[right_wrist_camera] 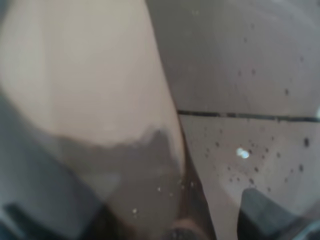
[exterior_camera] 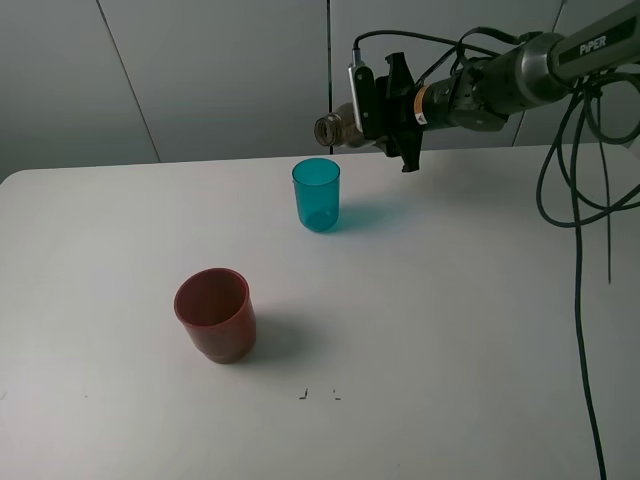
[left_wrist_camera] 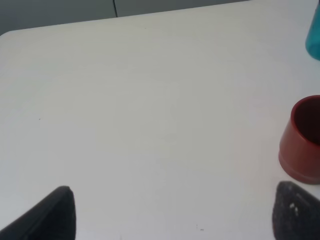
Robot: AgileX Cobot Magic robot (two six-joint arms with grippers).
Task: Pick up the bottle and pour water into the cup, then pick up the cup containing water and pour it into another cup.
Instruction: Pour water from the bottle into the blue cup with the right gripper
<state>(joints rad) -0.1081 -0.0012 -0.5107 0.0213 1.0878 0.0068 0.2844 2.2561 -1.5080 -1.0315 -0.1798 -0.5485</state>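
Note:
My right gripper [exterior_camera: 385, 110] is shut on the smoky grey-brown bottle [exterior_camera: 340, 126], which lies nearly level in the air. Its open neck points left, just above and right of the teal-blue cup [exterior_camera: 316, 195]. That cup stands upright at the middle back of the white table [exterior_camera: 450, 330]. The red-brown cup [exterior_camera: 215, 313] stands upright nearer the front left. In the right wrist view the bottle [right_wrist_camera: 100, 100] fills most of the picture. The left wrist view shows my left gripper [left_wrist_camera: 175, 220] open over bare table, with the red-brown cup [left_wrist_camera: 302, 140] beside one fingertip [left_wrist_camera: 295, 210].
Black cables [exterior_camera: 580, 180] hang from the right arm down the right side. Two small dark marks [exterior_camera: 303, 394] sit on the table near its front edge. A grey panelled wall [exterior_camera: 200, 70] stands behind the table.

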